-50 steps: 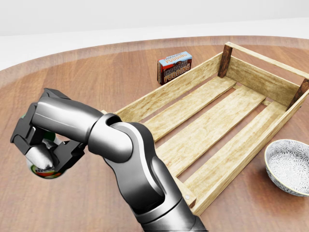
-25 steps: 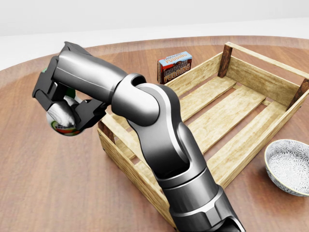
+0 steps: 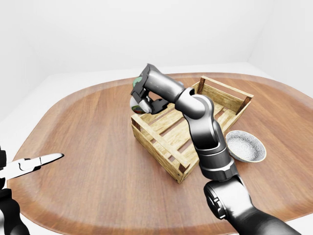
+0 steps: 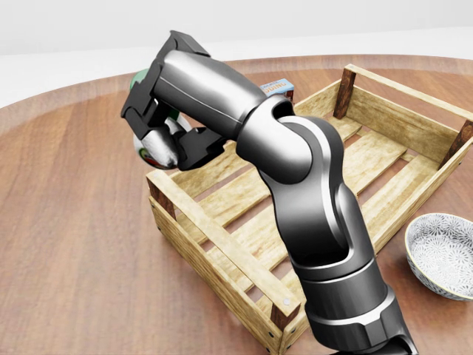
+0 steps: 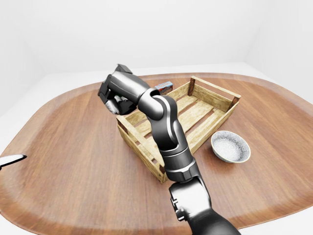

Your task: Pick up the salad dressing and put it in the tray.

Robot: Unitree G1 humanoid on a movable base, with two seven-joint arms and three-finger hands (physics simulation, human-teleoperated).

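Note:
My right hand (image 4: 168, 142) is shut on the salad dressing bottle (image 4: 145, 154), which shows a green cap and a red and green label between the fingers. The hand holds it in the air just above the left corner of the wooden slatted tray (image 4: 214, 245), at the upper left of the head view. The same grip shows in the left-eye view (image 3: 139, 104). The bottle's body is mostly hidden by the fingers. My left hand (image 3: 30, 165) is open and empty, low at the left edge of the left-eye view, far from the tray.
A chocolate pudding box (image 4: 278, 87) stands beyond the tray's far side, partly behind my arm. A patterned white bowl (image 4: 442, 253) sits right of the tray. Everything rests on a round wooden table (image 3: 88, 147).
My right hand has carried the bottle up and to the right in the head view, from low over the table at the left to the tray's left corner.

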